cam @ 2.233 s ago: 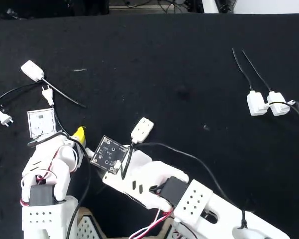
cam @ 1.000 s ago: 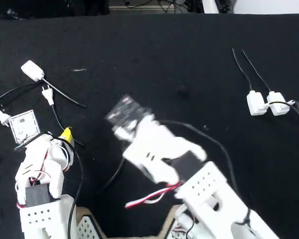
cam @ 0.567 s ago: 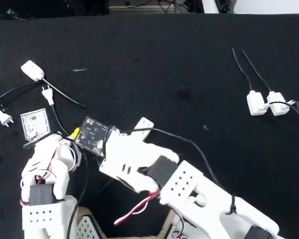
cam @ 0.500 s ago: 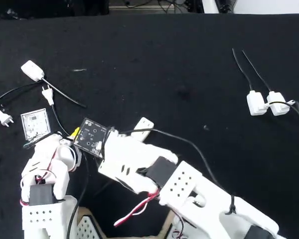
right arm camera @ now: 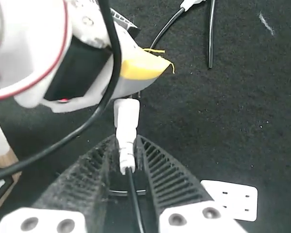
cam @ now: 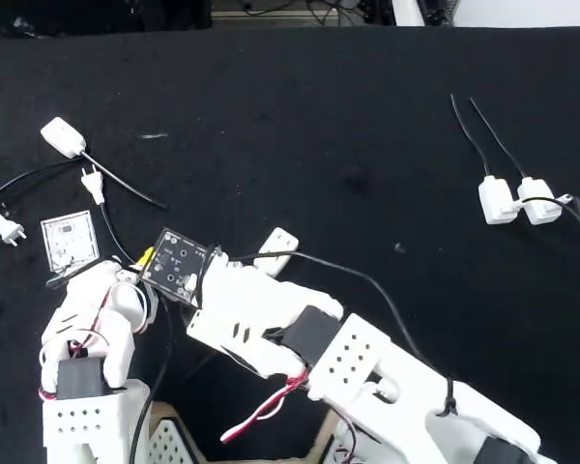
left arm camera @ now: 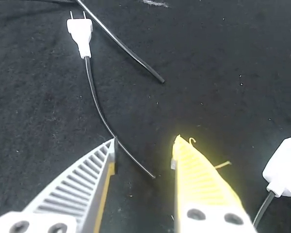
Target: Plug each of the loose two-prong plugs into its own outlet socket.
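Observation:
My right gripper (right arm camera: 126, 141) has its black fingers shut on the neck of a white two-prong plug (right arm camera: 126, 115), whose cable runs back between them. The plug's front lies close under the yellow finger (right arm camera: 141, 64) of my left gripper (left arm camera: 144, 143). That gripper is open, low over the cloth, with a black cable (left arm camera: 102, 119) passing between its fingers. The cable leads to a loose white plug (left arm camera: 80, 33). In the high view both arms meet at the lower left, and a white outlet socket (cam: 275, 249) lies just beyond the right arm. A second loose plug (cam: 8, 230) lies at the left edge.
Another white socket (cam: 63, 138) with a black cable lies at the far left. Two white plug-and-socket pairs (cam: 515, 198) with cables sit at the right. The black cloth in the middle and at the back is open room. The table's near edge lies behind the arm bases.
The right arm rose over the table's middle, then came down leftward beside the left gripper. In the last half second it barely moved. The left arm shifted slightly and returned.

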Tool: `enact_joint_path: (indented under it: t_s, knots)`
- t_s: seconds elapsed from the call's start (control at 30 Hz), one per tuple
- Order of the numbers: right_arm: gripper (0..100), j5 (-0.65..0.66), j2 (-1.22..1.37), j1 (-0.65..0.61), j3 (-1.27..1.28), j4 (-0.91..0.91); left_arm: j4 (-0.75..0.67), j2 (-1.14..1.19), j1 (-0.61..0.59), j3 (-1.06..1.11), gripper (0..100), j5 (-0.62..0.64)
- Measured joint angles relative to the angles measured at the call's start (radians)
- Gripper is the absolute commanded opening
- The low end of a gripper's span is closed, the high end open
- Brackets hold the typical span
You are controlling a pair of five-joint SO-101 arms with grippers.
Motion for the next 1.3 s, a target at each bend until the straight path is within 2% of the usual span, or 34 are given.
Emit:
enact_joint_path:
  t_s: [1.3]
  knots:
    - [1.1,-0.005,-0.048,-0.002,-0.006,0.0,0.0,-0.002,0.002,0.0,20,-0.006]
